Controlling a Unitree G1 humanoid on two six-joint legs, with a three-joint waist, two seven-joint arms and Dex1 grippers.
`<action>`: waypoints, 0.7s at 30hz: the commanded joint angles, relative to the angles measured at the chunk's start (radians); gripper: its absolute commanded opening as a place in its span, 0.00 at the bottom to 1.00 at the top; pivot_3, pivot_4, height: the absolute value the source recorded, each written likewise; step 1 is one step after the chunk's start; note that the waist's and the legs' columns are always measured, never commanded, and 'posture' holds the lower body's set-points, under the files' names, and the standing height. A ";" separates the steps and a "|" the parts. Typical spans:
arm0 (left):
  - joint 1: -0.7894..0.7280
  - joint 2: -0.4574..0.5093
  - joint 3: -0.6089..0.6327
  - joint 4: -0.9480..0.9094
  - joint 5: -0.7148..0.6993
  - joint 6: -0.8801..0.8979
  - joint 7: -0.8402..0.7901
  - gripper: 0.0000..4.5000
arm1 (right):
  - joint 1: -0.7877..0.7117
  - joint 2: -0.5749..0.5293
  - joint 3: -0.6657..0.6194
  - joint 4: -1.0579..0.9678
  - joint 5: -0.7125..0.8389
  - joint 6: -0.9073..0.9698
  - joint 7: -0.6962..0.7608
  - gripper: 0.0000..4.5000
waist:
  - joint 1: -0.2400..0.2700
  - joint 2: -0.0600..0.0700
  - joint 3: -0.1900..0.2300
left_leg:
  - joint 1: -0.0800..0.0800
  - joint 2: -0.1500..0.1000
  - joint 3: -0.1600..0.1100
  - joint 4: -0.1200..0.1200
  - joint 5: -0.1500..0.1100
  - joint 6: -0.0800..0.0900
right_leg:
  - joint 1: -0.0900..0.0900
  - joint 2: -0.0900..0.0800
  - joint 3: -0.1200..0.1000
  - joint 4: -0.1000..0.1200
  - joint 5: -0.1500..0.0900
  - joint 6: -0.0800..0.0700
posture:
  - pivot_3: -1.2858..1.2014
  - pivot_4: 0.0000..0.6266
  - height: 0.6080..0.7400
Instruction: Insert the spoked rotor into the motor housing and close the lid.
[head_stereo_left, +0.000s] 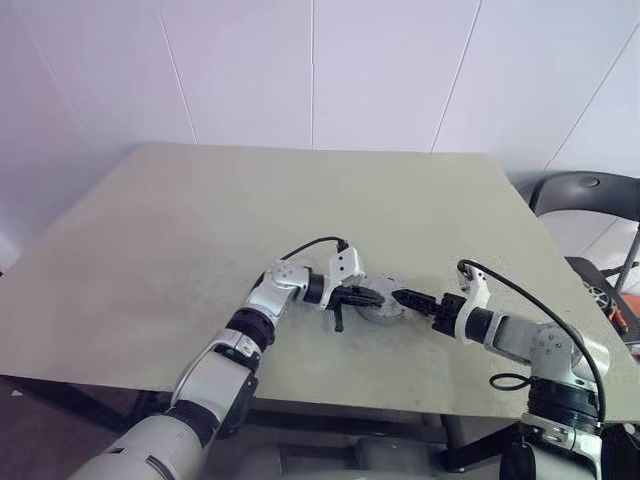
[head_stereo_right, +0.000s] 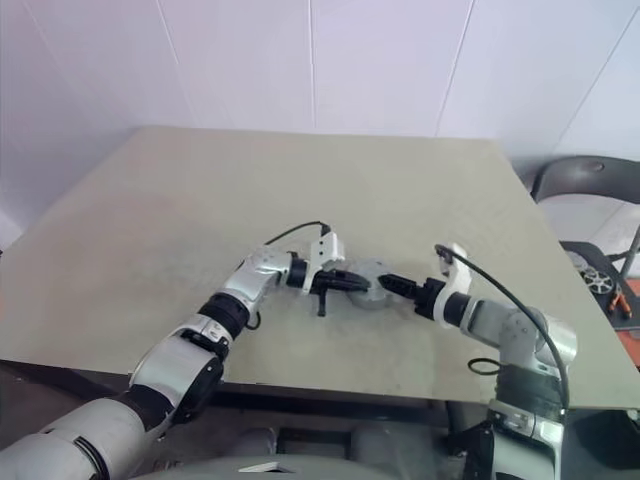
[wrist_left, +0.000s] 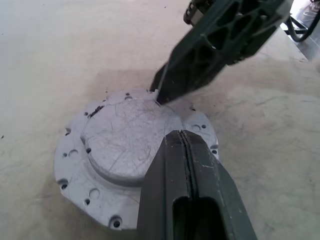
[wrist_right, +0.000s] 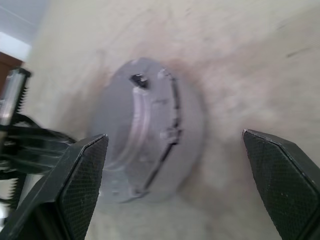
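The motor housing (head_stereo_left: 381, 305), a short thick silver round body, lies on the table between both grippers. A seam runs round its side (wrist_right: 167, 135). A grey disc face (wrist_left: 125, 145) with a raised round centre and small rim holes covers its top; whether this is the lid I cannot tell. The spoked rotor is hidden. My left gripper (head_stereo_left: 374, 297) is shut, its fingers (wrist_left: 187, 165) reaching over the top face from the left. My right gripper (head_stereo_left: 400, 297) is open at the housing's right side, its fingers (wrist_right: 80, 180) spread wide and one fingertip (wrist_left: 162, 92) at the top's rim.
The beige table (head_stereo_left: 200, 230) stretches wide behind and to the left of the housing; its front edge runs beneath my arms. A black chair (head_stereo_left: 590, 195) stands beyond the table's right edge. White walls rise behind.
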 joint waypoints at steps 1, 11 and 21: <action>-0.001 0.014 -0.008 0.012 0.017 0.000 -0.005 0.00 | 0.014 0.063 -0.005 0.033 0.064 0.123 -0.006 1.00 | -0.002 0.001 -0.001 | 0.000 0.000 0.000 0.000 -0.001 0.001 | 0.000 0.000 0.000 0.000 0.000 0.000 | 0.52 0.00 1.00; -0.030 0.061 0.019 0.038 0.011 -0.020 0.012 0.00 | -0.124 0.187 -0.238 0.084 0.126 0.221 -0.081 1.00 | -0.018 0.004 0.001 | 0.001 0.001 0.000 0.001 -0.001 0.002 | -0.006 0.001 0.000 0.010 0.000 0.000 | 0.52 0.00 1.00; -0.058 0.113 0.067 0.090 0.005 -0.038 0.037 0.00 | -0.129 0.220 -0.277 0.071 0.260 0.225 -0.088 1.00 | -0.030 0.006 0.002 | -0.005 0.001 0.000 0.000 -0.001 0.002 | -0.015 0.003 0.001 0.016 0.000 0.000 | 0.52 0.00 1.00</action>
